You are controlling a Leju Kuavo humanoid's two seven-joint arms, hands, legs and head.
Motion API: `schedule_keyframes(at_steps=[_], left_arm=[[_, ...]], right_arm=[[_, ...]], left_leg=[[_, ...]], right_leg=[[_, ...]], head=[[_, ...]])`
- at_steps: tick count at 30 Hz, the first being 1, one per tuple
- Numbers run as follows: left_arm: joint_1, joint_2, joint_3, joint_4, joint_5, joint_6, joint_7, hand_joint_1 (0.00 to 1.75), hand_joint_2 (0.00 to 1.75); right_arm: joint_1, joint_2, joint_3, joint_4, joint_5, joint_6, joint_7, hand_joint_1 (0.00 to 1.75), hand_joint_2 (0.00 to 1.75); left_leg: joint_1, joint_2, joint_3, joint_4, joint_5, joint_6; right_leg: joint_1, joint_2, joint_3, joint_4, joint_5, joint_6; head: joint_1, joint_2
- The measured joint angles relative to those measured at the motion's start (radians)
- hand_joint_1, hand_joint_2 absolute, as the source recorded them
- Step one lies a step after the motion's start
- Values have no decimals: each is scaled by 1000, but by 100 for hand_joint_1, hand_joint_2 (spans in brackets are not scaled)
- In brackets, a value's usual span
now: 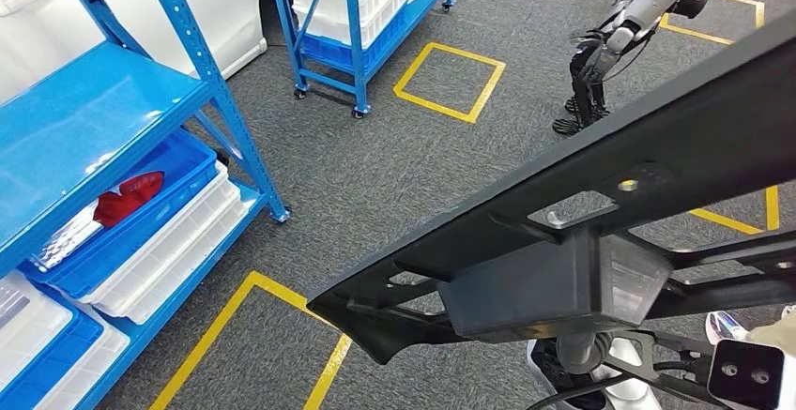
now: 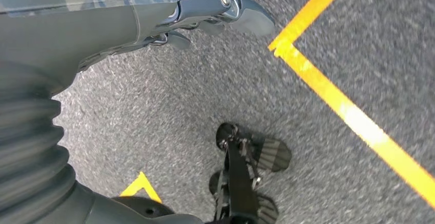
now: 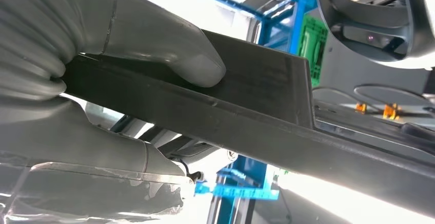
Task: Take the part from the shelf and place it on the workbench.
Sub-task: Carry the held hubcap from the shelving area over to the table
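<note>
1. One long black part (image 1: 601, 194) spans the head view from lower middle to the right edge, where it is cut off; a boxy block sits under its middle.
2. Blue shelves (image 1: 113, 110) stand at left, well apart from the part, with white and blue bins (image 1: 160, 241) on the lower levels and a red item (image 1: 127, 196) in one bin, too small to identify.
3. Another humanoid robot (image 1: 610, 44) stands on the grey floor beyond, its upper body cut off.
4. The right hand (image 3: 102, 55) is clamped on the part (image 3: 256, 116), thumb pressed on one face, the other fingers hidden behind it.
5. The left hand (image 2: 154, 24) hangs over the carpet; whether its fingers are apart or together cannot be told.
</note>
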Motion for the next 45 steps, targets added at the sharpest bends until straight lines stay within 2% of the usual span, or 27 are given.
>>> schedule_keyframes(at_steps=[1, 3, 6, 7, 8, 10, 12, 14, 16, 18, 21, 22, 23, 24, 26, 28, 29, 31, 33, 36, 37, 38, 39, 40, 42, 43, 45], left_arm=[[-1, -2, 0, 0, 2, 0, 2, 0, 175], [-2, -7, -1, 0, 11, 1, 3, 0, 175], [4, -18, 1, 0, 31, 18, -6, 0, 175], [6, -23, 2, 0, 36, 23, -9, 0, 175], [8, -28, 3, 0, 39, 27, -10, 0, 175], [10, -35, 3, 0, 39, 28, -10, 0, 175], [8, -37, 3, 0, 36, 26, -8, 0, 175], [4, -37, 2, 0, 32, 21, -6, 0, 175], [0, -37, 1, 0, 31, 15, -2, 0, 175], [-2, -36, -1, 0, 30, 15, 8, 0, 175], [-4, -33, -8, 0, 27, 19, 24, 0, 175], [-4, -31, -10, 0, 26, 20, 27, 0, 175], [-5, -30, -13, 0, 25, 20, 29, 0, 175], [-6, -30, -15, 0, 24, 20, 30, 0, 175], [-10, -29, -20, 0, 21, 16, 27, 0, 175], [-14, -26, -23, 0, 20, 12, 22, 0, 175], [-16, -24, -25, 0, 19, 9, 19, 0, 175], [-20, -23, -29, 0, 17, 3, 14, 0, 175], [-22, -23, -35, 0, 15, -1, 13, 0, 175], [-20, -23, -41, 0, 16, -6, 11, 0, 175], [-18, -23, -41, 0, 18, -8, 9, 0, 175], [-16, -23, -42, 0, 20, -9, 6, 0, 175], [-14, -24, -42, 0, 21, -10, 3, 0, 175], [-13, -24, -42, 0, 22, -11, 0, 0, 175], [-10, -24, -42, 0, 24, -11, -5, 0, 175], [-10, -23, -42, 0, 24, -11, -6, 0, 175], [-10, -23, -43, 1, 25, -11, -8, 0, 175]], right_arm=[[4, -5, 3, -2, 0, 4, 0, 175, 175], [13, -10, 9, -4, 4, 26, -1, 175, 175], [43, 0, 13, -5, 37, 116, -1, 175, 175], [54, 9, 14, -4, 52, 151, -1, 175, 175], [62, 18, 15, -3, 65, 177, 0, 175, 175], [59, 30, 18, 1, 65, 186, 0, 175, 175], [37, 28, 20, 8, 30, 158, -1, 175, 175], [5, 12, 22, 17, -22, 117, -1, 175, 175], [-32, -16, 32, 23, -72, 61, 1, 175, 175], [-81, -54, 56, 25, -122, -9, 8, 175, 175], [-161, -110, 104, 31, -194, -101, 25, 175, 175], [-181, -124, 118, 35, -213, -122, 29, 175, 175], [-201, -136, 132, 39, -227, -138, 35, 175, 175], [-221, -146, 144, 45, -238, -153, 42, 175, 175], [-269, -159, 167, 54, -254, -185, 54, 175, 175], [-315, -168, 186, 67, -269, -216, 62, 175, 175], [-336, -169, 194, 76, -276, -227, 66, 175, 175], [-373, -171, 207, 99, -285, -243, 73, 175, 175], [-401, -171, 216, 120, -285, -251, 76, 175, 175], [-402, -161, 223, 148, -253, -226, 66, 175, 175], [-388, -152, 223, 157, -229, -206, 58, 175, 175], [-369, -143, 223, 165, -201, -183, 50, 175, 175], [-350, -132, 224, 173, -175, -161, 42, 175, 175], [-333, -121, 225, 179, -153, -143, 35, 175, 175], [-317, -101, 225, 192, -130, -123, 30, 175, 175], [-313, -91, 224, 198, -124, -117, 29, 175, 175], [-306, -74, 221, 211, -115, -109, 31, 175, 175]], left_leg=[[2, 1, 2, 2, -4, -6], [7, -24, -15, 50, -39, -14], [9, -68, -114, 258, -137, -18], [8, -71, -141, 306, -148, -17], [8, -72, -149, 313, -135, -15], [8, -84, -107, 205, -58, -5], [6, -116, -51, 70, -1, 5], [1, -130, -33, 22, 8, 11], [-1, -113, -30, 14, 15, 20], [1, -93, -25, 3, 24, 33], [0, -64, -26, -2, 27, 40], [0, -54, -26, -2, 27, 39], [-1, -45, -26, -1, 26, 39], [0, -36, -26, 0, 25, 37], [0, -21, -26, 7, 20, 29], [-4, -11, -26, 15, 13, 17], [-6, -6, -26, 17, 10, 10], [-5, 5, -24, 17, 7, -3], [1, -15, -35, 44, -15, -14], [4, -65, -120, 227, -110, -18], [3, -70, -152, 290, -131, -17], [3, -71, -171, 322, -132, -14], [1, -73, -171, 311, -113, -9], [0, -77, -153, 264, -77, -2], [-5, -106, -91, 118, -4, 13], [-7, -120, -68, 65, 14, 18], [-11, -129, -52, 31, 16, 23]], right_leg=[[-1, 8, 1, -3, 2, -7], [-4, 24, 6, -10, 6, -20], [1, 47, 8, -11, 5, -30], [4, 58, 8, -9, 4, -32], [7, 69, 9, -7, 3, -34], [11, 93, 12, -2, 1, -34], [13, 112, 11, 2, -1, -30], [11, 126, 5, 4, 1, -20], [6, 135, 0, 6, 3, -7], [6, 105, -21, 47, -24, 2], [2, 51, -116, 242, -118, 12], [-2, 46, -144, 296, -135, 16], [-6, 42, -154, 315, -132, 20], [-11, 38, -142, 290, -110, 23], [-17, 11, -70, 145, -44, 26], [-14, -17, -16, 36, -11, 18], [-11, -21, -10, 20, -11, 11], [-8, -3, -14, 21, -9, -4], [-8, 14, -14, 17, -4, -18], [-3, 38, -14, 15, -2, -32], [0, 48, -13, 15, -2, -34], [4, 59, -13, 15, -3, -36], [8, 71, -12, 16, -3, -37], [10, 83, -10, 16, -4, -38], [13, 106, -6, 17, -5, -37], [12, 116, -7, 18, -5, -35], [9, 133, -11, 17, -2, -25]], head=[[0, 0], [-2, 0], [-5, 0], [-6, 0], [-6, 0], [-6, 0], [-5, 0], [-5, 0], [-6, 0], [-4, 0], [0, 0], [0, 0], [0, 0], [0, 0], [0, 0], [-1, 0], [-2, 0], [-4, 0], [-4, 0], [-8, 0], [-8, 0], [-8, 0], [-8, 0], [-8, 0], [-8, 0], [-8, 0], [-9, 0]])
